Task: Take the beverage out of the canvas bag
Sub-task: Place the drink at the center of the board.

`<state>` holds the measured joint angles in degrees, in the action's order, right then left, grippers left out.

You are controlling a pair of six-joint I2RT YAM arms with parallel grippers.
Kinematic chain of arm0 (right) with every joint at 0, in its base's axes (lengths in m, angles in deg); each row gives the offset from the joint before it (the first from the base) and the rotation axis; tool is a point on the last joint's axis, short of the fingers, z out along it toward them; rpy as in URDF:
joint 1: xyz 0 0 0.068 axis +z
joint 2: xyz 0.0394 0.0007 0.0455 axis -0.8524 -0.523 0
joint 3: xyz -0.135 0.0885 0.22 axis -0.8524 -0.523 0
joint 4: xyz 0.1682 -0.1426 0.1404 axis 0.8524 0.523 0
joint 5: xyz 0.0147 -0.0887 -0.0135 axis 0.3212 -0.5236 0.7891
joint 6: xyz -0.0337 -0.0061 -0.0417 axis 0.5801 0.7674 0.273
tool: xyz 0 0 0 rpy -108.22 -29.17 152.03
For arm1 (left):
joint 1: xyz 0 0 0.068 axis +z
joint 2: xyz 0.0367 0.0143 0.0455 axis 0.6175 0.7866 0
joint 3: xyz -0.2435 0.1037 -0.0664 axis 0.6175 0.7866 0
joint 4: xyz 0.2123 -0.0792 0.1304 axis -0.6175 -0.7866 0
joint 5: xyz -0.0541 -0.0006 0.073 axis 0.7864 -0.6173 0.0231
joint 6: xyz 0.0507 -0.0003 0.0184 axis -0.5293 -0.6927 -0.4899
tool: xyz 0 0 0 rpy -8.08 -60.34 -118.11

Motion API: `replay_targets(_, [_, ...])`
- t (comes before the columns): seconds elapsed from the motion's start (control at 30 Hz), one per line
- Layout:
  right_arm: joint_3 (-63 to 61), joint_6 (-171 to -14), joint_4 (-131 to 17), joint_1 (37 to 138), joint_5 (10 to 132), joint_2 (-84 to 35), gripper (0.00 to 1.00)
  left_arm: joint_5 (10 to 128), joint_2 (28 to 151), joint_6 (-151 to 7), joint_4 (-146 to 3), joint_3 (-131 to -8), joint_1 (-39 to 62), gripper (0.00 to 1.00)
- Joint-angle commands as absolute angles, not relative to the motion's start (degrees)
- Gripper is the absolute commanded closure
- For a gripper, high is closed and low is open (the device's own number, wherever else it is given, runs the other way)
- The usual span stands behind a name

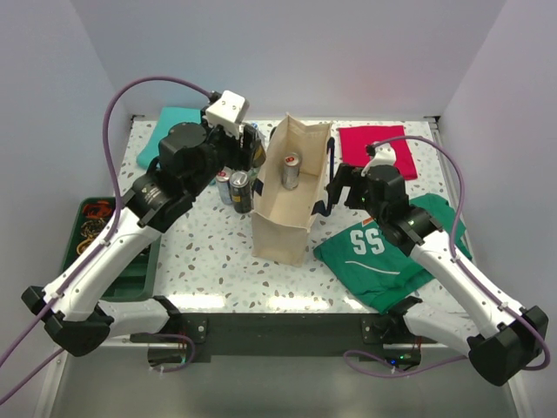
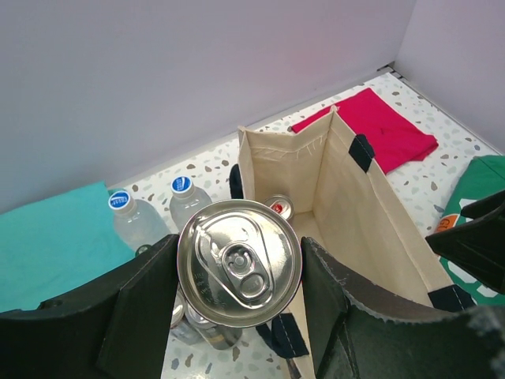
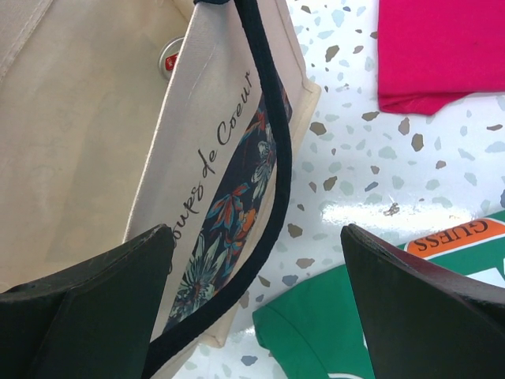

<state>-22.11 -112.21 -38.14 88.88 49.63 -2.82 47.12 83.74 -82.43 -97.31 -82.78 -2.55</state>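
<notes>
Left hand [image 2: 240, 272] is clamped on a silver-topped beverage can [image 2: 237, 257], held upright just outside the left wall of the canvas bag [image 1: 283, 222], above two other cans [image 1: 241, 192] standing on the bench [image 1: 218, 261]. The bag stands upright mid-bench, mouth open; one more can [image 1: 290, 170] is noted inside. Right hand [image 3: 256, 237] is spread wide at the bag's right side, navy handle [image 3: 272, 142] hanging between its fingers, ungripped

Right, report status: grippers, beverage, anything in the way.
Left gripper shut on a can, outside the bag. Right gripper open, straddling the strap. Second can stands in the bag. Bottles and loose cans beneath the held one.
</notes>
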Motion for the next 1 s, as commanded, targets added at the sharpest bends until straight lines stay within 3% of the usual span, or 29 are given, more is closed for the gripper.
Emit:
replay_targets(0.0, [-21.3,-112.97,-39.95,88.97,49.11,-2.37,0.08,43.7,81.37,-81.18,-88.01,-83.6,-2.82,1.0])
replay_targets(0.57, [-20.87,-114.03,-41.53,89.05,50.96,-4.39,0.08,41.76,76.36,-75.74,-101.46,-81.4,-2.82,1.0])
replay_targets(0.97, [-19.37,-114.2,-41.45,88.97,51.22,-3.69,0.08,39.04,71.97,-72.92,-100.15,-67.96,-2.82,1.0])
